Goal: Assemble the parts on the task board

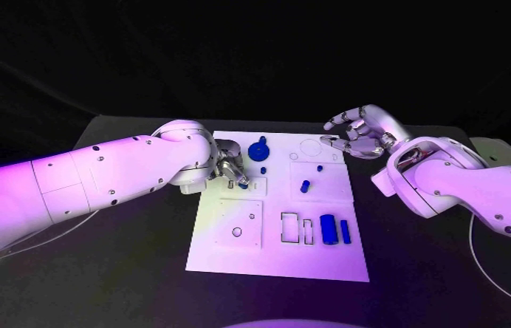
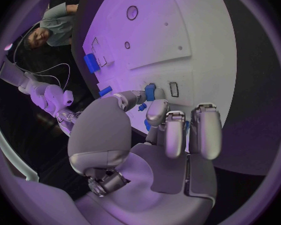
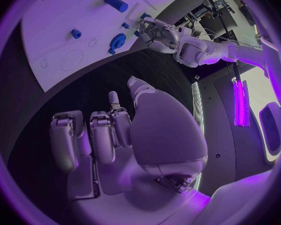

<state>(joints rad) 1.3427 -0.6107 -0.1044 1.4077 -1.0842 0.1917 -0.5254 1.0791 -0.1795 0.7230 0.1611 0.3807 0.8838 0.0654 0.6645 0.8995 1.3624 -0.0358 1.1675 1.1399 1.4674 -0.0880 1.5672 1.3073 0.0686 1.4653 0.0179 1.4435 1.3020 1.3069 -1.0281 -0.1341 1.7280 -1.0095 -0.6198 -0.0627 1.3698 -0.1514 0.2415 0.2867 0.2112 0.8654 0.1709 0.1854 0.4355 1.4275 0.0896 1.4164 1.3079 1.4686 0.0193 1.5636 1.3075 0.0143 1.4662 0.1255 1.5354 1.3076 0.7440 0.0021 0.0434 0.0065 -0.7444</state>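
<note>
Where the white rectangular task board (image 1: 279, 258) lies on the black counter (image 1: 128, 269), we read no writing or labels. Nearest us, two blue cylindrical parts (image 1: 334, 229) lie side by side beside rectangular slots. Farther up, our left hand (image 1: 230, 170) pinches a small blue part (image 2: 150, 91) over the board. Beyond, a blue round disc (image 1: 259, 151) sits, and our right hand (image 1: 357, 133) hovers loosely curled, holding nothing.
</note>
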